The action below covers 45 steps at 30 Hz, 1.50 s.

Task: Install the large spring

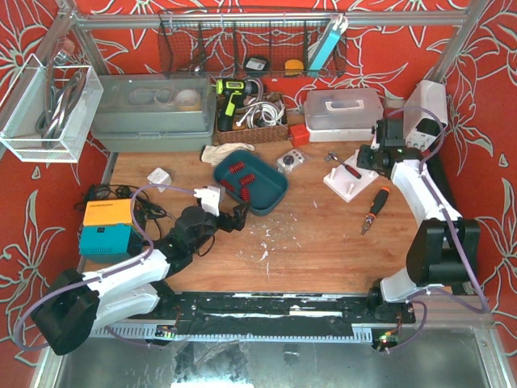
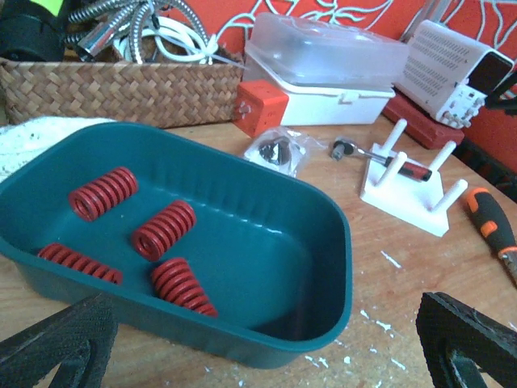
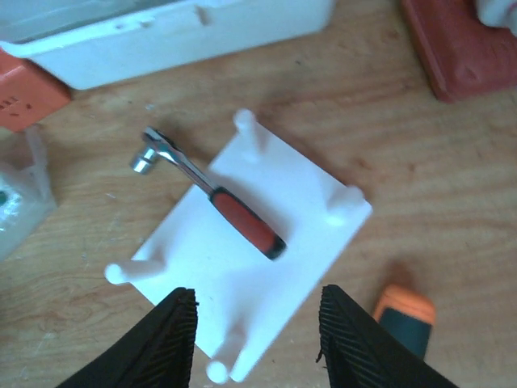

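Note:
A teal tray (image 1: 273, 198) holds several red springs; in the left wrist view they lie in the tray (image 2: 323, 242) at its left side, all about the same length, two of them by the near wall. My left gripper (image 1: 230, 217) is open and empty just in front of the tray, with its fingertips (image 2: 56, 347) at the bottom corners of its view. The white peg plate (image 1: 353, 182) stands at the right. My right gripper (image 3: 258, 347) is open and empty above the plate (image 3: 275, 275). No spring sits on any peg.
A red-handled ratchet (image 3: 218, 202) lies on the plate. An orange-handled screwdriver (image 1: 376, 208) lies right of it. A wicker basket (image 2: 121, 89), clear lidded box (image 2: 323, 65), orange block (image 2: 260, 107) and small bag (image 2: 275, 149) sit behind the tray. An orange-blue box (image 1: 109, 228) sits left.

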### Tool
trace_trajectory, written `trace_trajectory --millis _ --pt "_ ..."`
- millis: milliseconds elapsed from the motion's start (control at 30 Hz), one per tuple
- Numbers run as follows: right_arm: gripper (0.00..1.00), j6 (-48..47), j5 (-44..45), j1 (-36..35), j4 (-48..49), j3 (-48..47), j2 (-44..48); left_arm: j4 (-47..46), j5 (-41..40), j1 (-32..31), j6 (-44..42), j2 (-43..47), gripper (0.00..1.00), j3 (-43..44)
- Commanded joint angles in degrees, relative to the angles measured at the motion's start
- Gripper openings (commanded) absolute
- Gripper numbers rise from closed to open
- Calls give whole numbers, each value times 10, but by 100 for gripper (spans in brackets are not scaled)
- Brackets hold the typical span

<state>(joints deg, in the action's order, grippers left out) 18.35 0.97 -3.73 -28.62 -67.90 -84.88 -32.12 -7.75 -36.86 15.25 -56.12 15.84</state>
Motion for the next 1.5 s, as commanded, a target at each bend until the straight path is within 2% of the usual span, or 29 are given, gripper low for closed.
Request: trace_trajectory --millis 0,200,567,933,1467 --pt "43 -97 -25 -9 -11 -58 -44 1 -20 -4 2 -1 100 20" --pt "30 -161 -46 -10 -46 -111 -114 -14 -2 -4 -7 -18 100 13" --pt "26 -240 -82 -21 -148 -253 -261 -17 19 -4 -9 -31 100 18" --pt "28 -312 -20 -69 -208 -374 -362 -22 15 -4 -11 -12 100 8" --pt "33 -354 4 -70 -238 -450 -449 -42 43 -4 -13 -11 100 -1"
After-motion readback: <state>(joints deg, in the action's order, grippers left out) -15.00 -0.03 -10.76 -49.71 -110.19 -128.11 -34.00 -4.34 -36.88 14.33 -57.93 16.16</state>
